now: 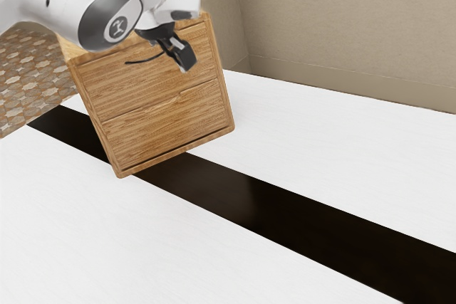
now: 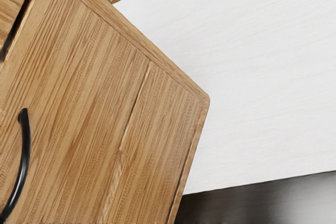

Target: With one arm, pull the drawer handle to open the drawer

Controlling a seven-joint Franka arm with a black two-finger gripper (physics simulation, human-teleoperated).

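Black handle (image 1: 146, 58) just beside gripper (image 1: 186, 63)

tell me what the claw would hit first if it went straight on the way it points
Most likely the upper drawer front, on the bare wood just to the exterior view's right of the black handle, not the handle itself. The claw looks close to that face, but depth is hard to judge.

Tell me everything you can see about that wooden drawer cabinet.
The cabinet is a small box of light, bamboo-like wood with two stacked drawer fronts, both looking flush. The upper drawer carries a thin, curved black handle. The cabinet stands upright on the white table, its base partly over a black strip. The pincer hangs before the upper drawer by the handle's end; contact is unclear.
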